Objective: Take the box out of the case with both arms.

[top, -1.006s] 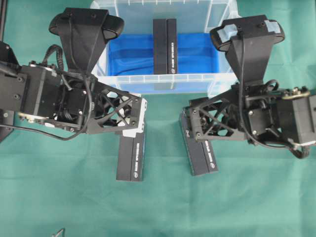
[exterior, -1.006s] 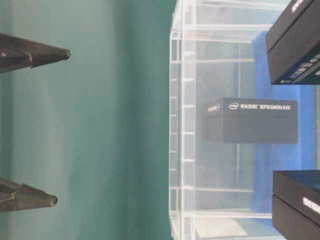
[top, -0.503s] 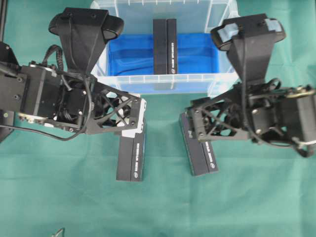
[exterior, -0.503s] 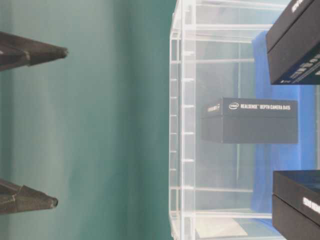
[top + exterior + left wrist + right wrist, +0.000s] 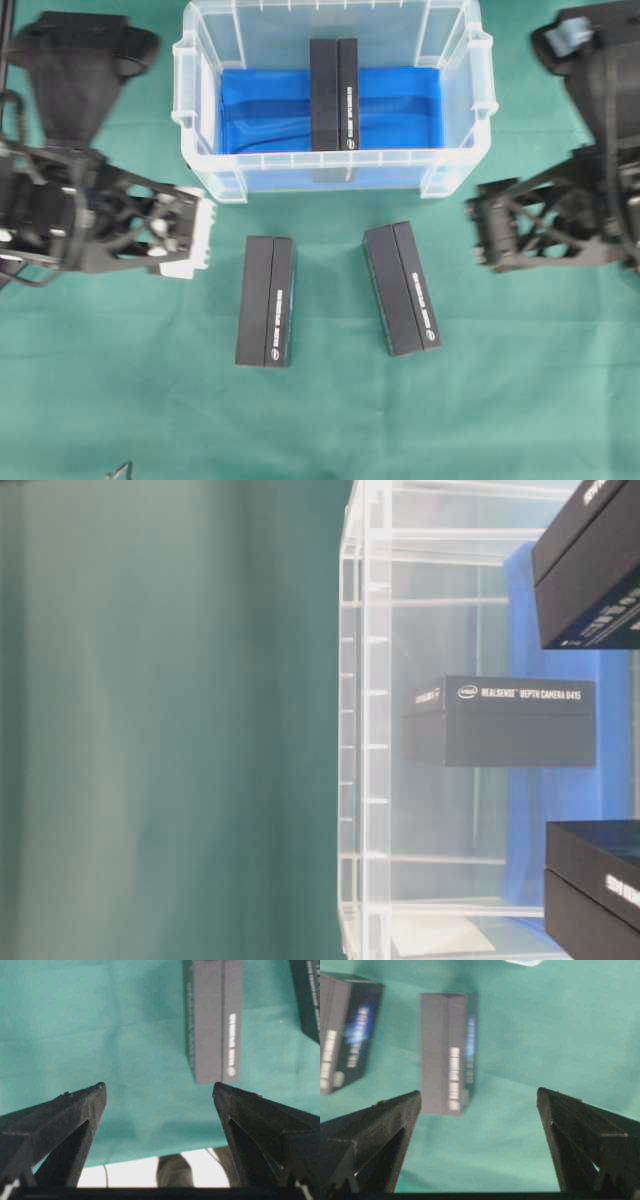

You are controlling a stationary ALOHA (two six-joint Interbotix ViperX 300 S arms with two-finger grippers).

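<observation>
The box (image 5: pixel 334 94) in the case (image 5: pixel 208 178) looks light, stiff, slick; I'd clamp its long sides. Left tool (image 5: pixel 195 231) and right tool (image 5: pixel 478 226) gape, empty.

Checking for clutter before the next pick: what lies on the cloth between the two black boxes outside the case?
Nothing: the overhead view shows only bare green cloth between the left box and the right box.

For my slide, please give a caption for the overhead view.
Two boxes lie outside the case; a third stands inside.
</observation>
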